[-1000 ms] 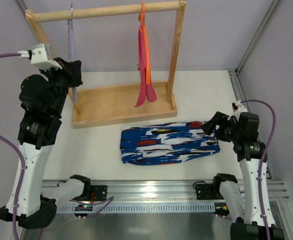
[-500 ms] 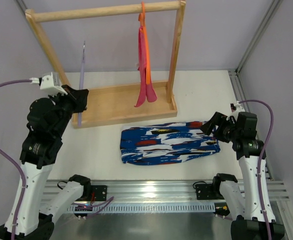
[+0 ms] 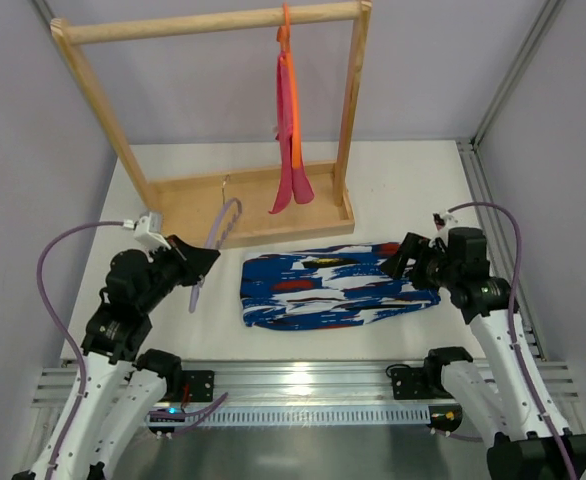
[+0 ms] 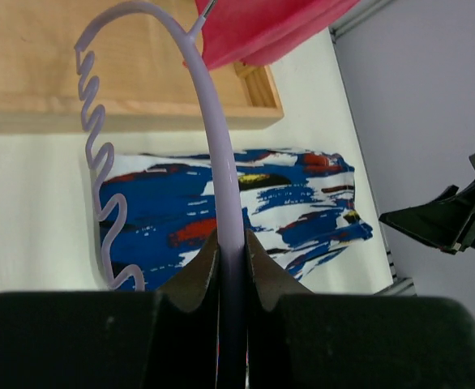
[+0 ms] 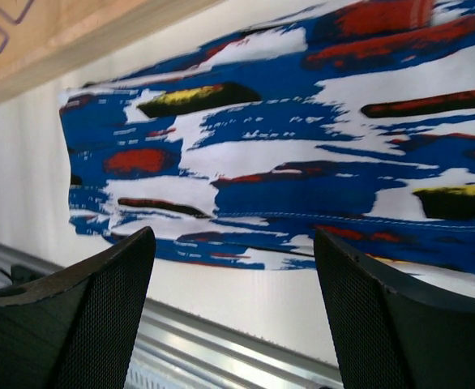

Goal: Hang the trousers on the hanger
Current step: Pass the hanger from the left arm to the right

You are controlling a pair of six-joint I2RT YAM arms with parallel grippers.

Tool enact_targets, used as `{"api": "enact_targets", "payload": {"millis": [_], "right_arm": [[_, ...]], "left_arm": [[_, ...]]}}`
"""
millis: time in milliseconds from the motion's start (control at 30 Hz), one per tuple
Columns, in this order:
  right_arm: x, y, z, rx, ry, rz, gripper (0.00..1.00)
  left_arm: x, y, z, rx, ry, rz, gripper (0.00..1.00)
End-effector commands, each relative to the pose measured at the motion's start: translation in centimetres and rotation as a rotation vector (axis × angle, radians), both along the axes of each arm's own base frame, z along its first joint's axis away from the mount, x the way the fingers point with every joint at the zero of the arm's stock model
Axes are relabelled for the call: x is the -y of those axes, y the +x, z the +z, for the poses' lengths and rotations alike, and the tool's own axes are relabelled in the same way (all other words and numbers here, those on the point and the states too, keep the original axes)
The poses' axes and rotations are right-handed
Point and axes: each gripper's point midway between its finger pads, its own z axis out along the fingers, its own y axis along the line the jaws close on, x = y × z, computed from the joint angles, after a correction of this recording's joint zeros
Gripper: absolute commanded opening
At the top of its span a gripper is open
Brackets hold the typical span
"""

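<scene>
From above, the hanger (image 3: 225, 213) has left the rail of the wooden rack (image 3: 213, 25), where it hung a second ago. The left hand (image 3: 205, 262) has carried it down beside the left end of the trousers (image 3: 338, 285), which lie folded flat on the surface (image 3: 413, 180). The hanger is thus freed, and threading the trousers over it seems to be what remains. The right hand (image 3: 398, 258) has edged closer to the trousers' right end. The rack's tray (image 3: 173, 215) holds nothing loose; only the pink cloth (image 3: 293, 180) on the orange hanger (image 3: 285, 40) dangles down to it, and contact is unclear. The left wrist view shows that hand's pads clamped on the hanger's plain bar, its notched arm to the left and the trousers beyond. The right wrist view shows fingers spread wide, gripping nothing, above the trousers' near edge.
</scene>
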Motion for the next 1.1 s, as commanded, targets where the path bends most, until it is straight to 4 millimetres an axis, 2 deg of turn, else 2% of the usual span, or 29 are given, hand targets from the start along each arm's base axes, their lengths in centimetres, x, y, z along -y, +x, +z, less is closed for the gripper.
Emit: {"api": "enact_targets", "payload": {"millis": [0,33,67,133,167,233,300,367,400,467,500,533,567,600,633,667,733,867,900,933,967,1000,1033,1067], "right_arm": [[-2.3,1.0,0.8,0.026,0.000,0.007,0.81],[-2.9,1.4,1.3,0.036,0.018,-0.009,0.81],[-4.7,0.7,1.7,0.045,0.036,0.041,0.81],[-6.1,1.1,2.9,0.078,0.087,0.016,0.81],[-8.0,0.4,3.3,0.086,0.107,0.069,0.81],[-9.9,0.5,5.0,0.128,0.147,0.074,0.80],[-11.9,0.4,5.9,0.140,0.164,0.041,0.80],[-13.2,0.9,7.8,0.175,0.218,-0.023,0.81],[-15.3,0.2,8.3,0.179,0.245,0.013,0.80],[-16.6,0.7,10.6,0.210,0.295,-0.057,0.78],[-18.6,0.1,10.3,0.201,0.279,-0.039,0.77],[-19.8,0.1,12.3,0.221,0.307,-0.046,0.77],[-20.6,0.1,12.9,0.228,0.307,-0.055,0.77],[-22.3,0.1,11.9,0.217,0.263,-0.063,0.77],[-23.3,0.3,14.3,0.236,0.298,-0.069,0.77],[-24.2,0.5,14.8,0.238,0.301,-0.075,0.77],[-26.4,0.9,15.6,0.235,0.308,-0.088,0.77],[-29.6,2.1,16.1,0.213,0.331,-0.112,0.77],[-30.2,2.2,17.0,0.215,0.352,-0.111,0.77],[-31.3,2.7,15.9,0.201,0.332,-0.119,0.77],[-31.4,2.9,15.4,0.191,0.305,-0.127,0.77],[-31.9,3.2,16.2,0.190,0.312,-0.141,0.77],[-32.0,3.4,15.9,0.181,0.303,-0.159,0.77],[-32.5,3.7,14.7,0.170,0.265,-0.163,0.76]], "left_arm": [[2.0,-0.8,2.5,0.093,-0.153,-0.091,0.01],[1.8,-0.9,2.2,0.100,-0.151,-0.079,0.01],[1.5,-1.3,1.9,0.113,-0.142,-0.071,0.01],[1.1,-1.8,1.8,0.120,-0.131,-0.062,0.01],[1.2,-2.1,1.9,0.127,-0.132,-0.075,0.01],[1.7,-2.3,1.8,0.130,-0.140,-0.103,0.00],[2.1,-2.6,1.1,0.114,-0.149,-0.129,0.01],[2.2,-2.8,0.8,0.113,-0.154,-0.141,0.00],[2.2,-2.9,0.7,0.118,-0.151,-0.142,0.01],[2.1,-3.1,0.7,0.125,-0.134,-0.149,0.01],[2.1,-3.3,1.1,0.139,-0.131,-0.150,0.01],[2.1,-3.4,1.2,0.145,-0.127,-0.156,0.00],[2.1,-3.5,1.3,0.151,-0.126,-0.161,0.01],[2.2,-3.6,1.5,0.156,-0.125,-0.168,0.00],[2.2,-3.8,1.8,0.166,-0.123,-0.172,0.00],[2.1,-3.9,2.0,0.175,-0.117,-0.176,0.00],[2.1,-4.2,2.5,0.193,-0.114,-0.184,0.00],[2.1,-4.8,2.8,0.213,-0.108,-0.200,0.00],[2.2,-5.0,3.1,0.224,-0.111,-0.205,0.00],[2.2,-5.3,3.2,0.235,-0.111,-0.217,0.00],[2.3,-5.4,3.3,0.244,-0.109,-0.223,0.00],[2.3,-5.6,3.4,0.248,-0.107,-0.226,0.00],[2.3,-5.8,3.4,0.253,-0.106,-0.231,0.00],[2.2,-6.0,3.7,0.266,-0.106,-0.235,0.00]]}}
